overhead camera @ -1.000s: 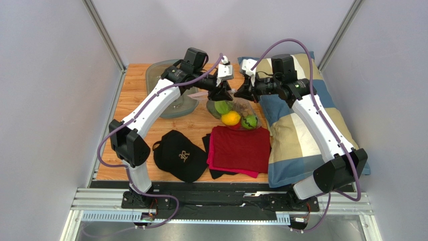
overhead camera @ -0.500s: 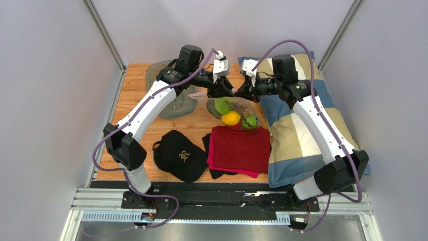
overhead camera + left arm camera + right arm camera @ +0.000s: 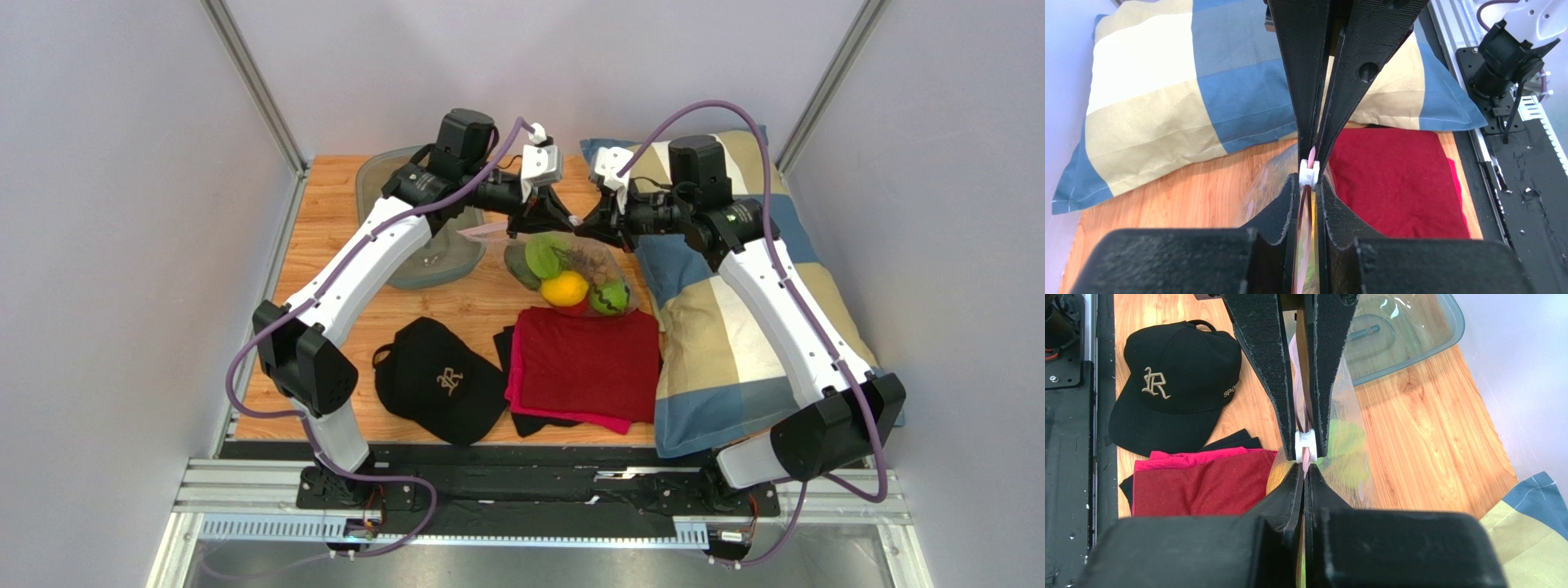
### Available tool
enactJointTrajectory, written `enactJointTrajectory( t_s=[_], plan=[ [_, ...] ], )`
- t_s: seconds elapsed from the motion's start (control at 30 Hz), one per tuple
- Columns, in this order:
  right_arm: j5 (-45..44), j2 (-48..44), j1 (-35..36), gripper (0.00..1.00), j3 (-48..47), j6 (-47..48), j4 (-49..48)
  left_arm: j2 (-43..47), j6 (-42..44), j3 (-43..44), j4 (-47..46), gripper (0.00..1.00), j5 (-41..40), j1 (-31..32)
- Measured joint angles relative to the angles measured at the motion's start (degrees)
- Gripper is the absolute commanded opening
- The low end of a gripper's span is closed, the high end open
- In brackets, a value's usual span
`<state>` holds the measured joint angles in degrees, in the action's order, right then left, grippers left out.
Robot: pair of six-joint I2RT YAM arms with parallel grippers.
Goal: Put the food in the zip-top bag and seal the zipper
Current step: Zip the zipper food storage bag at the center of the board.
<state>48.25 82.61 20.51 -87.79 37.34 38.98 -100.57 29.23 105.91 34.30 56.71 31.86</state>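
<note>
The zip-top bag (image 3: 574, 272) lies just on the near side of both grippers. Its zipper (image 3: 1312, 153) is pinched by each of them. Inside I count one yellow lemon (image 3: 564, 289) and two green fruits (image 3: 610, 297) that I can make out. The left gripper (image 3: 548, 227) and right gripper (image 3: 585, 229) are clamped tight on that strip, tips nearly meeting. Nearer than the bag lie one red cloth (image 3: 586, 363) and one black cap (image 3: 438, 377). One checked pillow (image 3: 736, 319) lies under the right arm.

The left arm (image 3: 368, 251) and right arm (image 3: 773, 306) are showing white shells between black joints. Purple cables (image 3: 231, 374) are looping alongside them. Black textured fingers (image 3: 1303, 61) are tapering.
</note>
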Motion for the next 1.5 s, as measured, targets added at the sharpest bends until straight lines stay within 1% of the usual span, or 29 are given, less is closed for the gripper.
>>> enactJointTrajectory(
  t_s=[0.23, 0.67, 0.8, 1.1, 1.33, 1.5],
  plan=[
    [-0.7, -1.0, -0.4, 0.00, 1.6, -1.0, -1.7, 0.1, 2.4, -0.4, 1.4, 0.03, -0.1, -0.8],
    [-0.7, -2.3, -3.2, 0.00, 2.3, -4.7, -3.0, 0.7, 6.2, -2.6, 4.7, 0.03, -1.9, -3.6],
    [-1.2, -2.3, -4.4, 0.00, 2.4, -6.3, -3.8, 0.8, 7.4, -3.8, 5.7, 0.03, -2.8, -6.0],
    [-4.4, -2.4, -8.1, 0.00, 3.3, -12.0, -7.9, 2.7, 10.6, -10.1, 7.1, 0.03, -6.5, -12.9],
    [-7.2, -2.5, -9.2, 0.00, 4.5, -14.7, -11.0, 2.7, 11.6, -10.7, 8.0, 0.01, -8.9, -17.7],
    [-9.2, -2.5, -9.4, 0.00, 4.5, -15.8, -13.1, 2.7, 12.1, -10.7, 8.0, 0.00, -10.1, -19.0]
  ],
)
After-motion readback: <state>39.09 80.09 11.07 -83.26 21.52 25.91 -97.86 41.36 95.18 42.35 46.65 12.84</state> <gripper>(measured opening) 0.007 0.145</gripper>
